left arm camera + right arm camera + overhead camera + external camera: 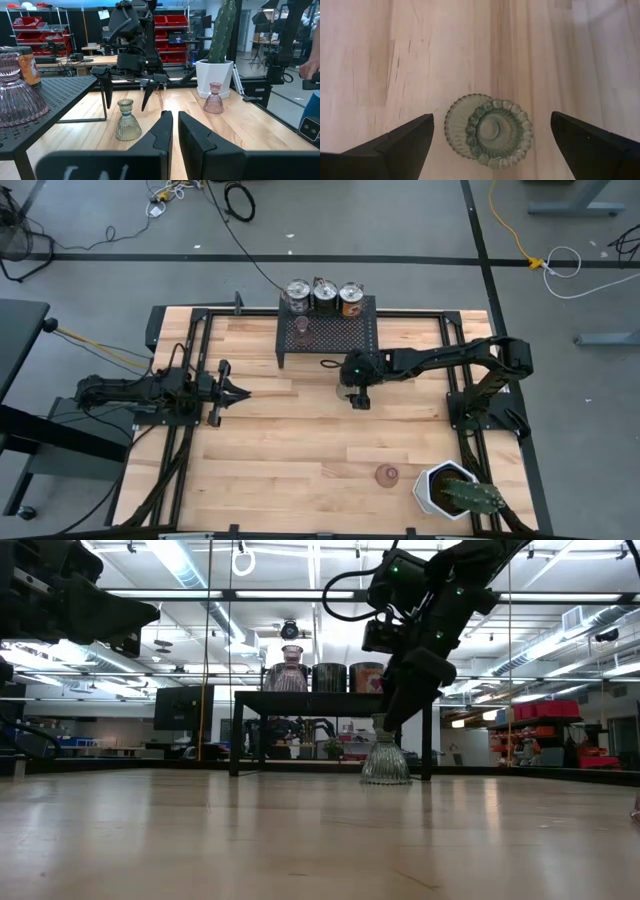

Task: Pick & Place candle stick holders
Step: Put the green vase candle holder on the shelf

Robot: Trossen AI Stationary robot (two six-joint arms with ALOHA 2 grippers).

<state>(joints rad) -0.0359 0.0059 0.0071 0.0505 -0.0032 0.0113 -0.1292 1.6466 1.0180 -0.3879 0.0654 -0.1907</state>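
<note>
An olive-green glass candle stick holder point(490, 130) stands upright on its wide base on the wooden table, just in front of the black mesh rack point(328, 330). My right gripper point(492, 117) hangs open over it, slanting down, one finger point(106, 92) on each side of its top and clear of it. A pink holder point(302, 326) and three silver-topped can-like holders point(325, 295) stand on the rack. Another pink holder point(387, 475) stands on the table near the front right. My left gripper point(235, 392) waits shut at the table's left.
A white hexagonal pot with a cactus point(450, 490) stands at the near right corner, close to the pink holder on the table. Black frame rails run along the table's left and right sides. A person's hand point(312, 65) shows beyond the table's edge.
</note>
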